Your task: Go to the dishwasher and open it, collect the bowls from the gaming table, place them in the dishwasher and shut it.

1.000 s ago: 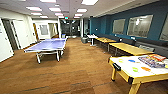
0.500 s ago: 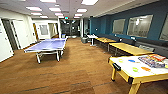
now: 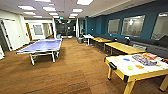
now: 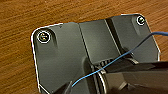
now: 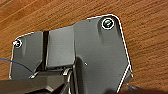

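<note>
- Blue [image 3: 126,59], green [image 3: 130,67] and orange [image 3: 139,66] bowls on white, yellow-rimmed counter [image 3: 120,74], near its front edge.
- Open wood floor [image 3: 75,67] alongside.
- Fingers' state: cannot tell.

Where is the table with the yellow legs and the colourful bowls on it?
In the head view the gaming table stands at the lower right on the wooden floor, in front of the wooden-topped tables along the blue wall.

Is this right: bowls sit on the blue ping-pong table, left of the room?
Not quite. The head view shows the bowls lying on the white-topped table with the yellow rim at the right of the room. The blue ping-pong table does stand on the left, with nothing visible on it.
</note>
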{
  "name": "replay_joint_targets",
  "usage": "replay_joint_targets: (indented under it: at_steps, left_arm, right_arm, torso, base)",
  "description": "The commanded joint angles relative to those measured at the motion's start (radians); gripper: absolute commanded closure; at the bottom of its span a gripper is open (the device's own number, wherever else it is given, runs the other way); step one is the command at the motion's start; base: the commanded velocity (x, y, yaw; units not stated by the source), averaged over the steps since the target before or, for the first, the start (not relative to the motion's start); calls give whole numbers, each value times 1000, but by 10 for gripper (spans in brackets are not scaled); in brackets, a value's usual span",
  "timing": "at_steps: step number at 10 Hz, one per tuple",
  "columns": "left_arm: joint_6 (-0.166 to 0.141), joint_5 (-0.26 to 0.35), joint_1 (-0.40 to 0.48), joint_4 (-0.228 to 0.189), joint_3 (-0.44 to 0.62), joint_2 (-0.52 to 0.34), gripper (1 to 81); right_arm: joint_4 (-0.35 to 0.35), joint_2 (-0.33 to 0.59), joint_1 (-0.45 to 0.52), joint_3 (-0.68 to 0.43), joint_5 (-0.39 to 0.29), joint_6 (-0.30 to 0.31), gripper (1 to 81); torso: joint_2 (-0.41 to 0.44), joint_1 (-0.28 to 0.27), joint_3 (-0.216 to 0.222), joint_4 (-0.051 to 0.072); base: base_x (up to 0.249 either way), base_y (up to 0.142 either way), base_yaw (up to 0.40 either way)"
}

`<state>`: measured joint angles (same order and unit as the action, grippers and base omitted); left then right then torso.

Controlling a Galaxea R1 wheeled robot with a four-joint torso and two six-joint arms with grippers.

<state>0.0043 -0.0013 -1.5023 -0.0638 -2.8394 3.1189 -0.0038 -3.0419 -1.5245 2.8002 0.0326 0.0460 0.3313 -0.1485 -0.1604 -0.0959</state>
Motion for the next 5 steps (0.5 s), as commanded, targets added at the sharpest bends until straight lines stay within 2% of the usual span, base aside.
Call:
replay_joint_targets:
  at_steps: [1, 5]
  left_arm:
    - [10, 46, 60, -11, 3, 4, 10]
    - [10, 46, 61, -13, 3, 4, 10]
  right_arm:
    - [-1, -2, 51, -1, -49, -1, 10]
    - [-2, -5, 51, -1, -49, -1, 10]
  torso:
    - [0, 0, 0, 0]
    - [0, 0, 0, 0]
  base:
    - [0, 0, -309]
    - [0, 0, -338]
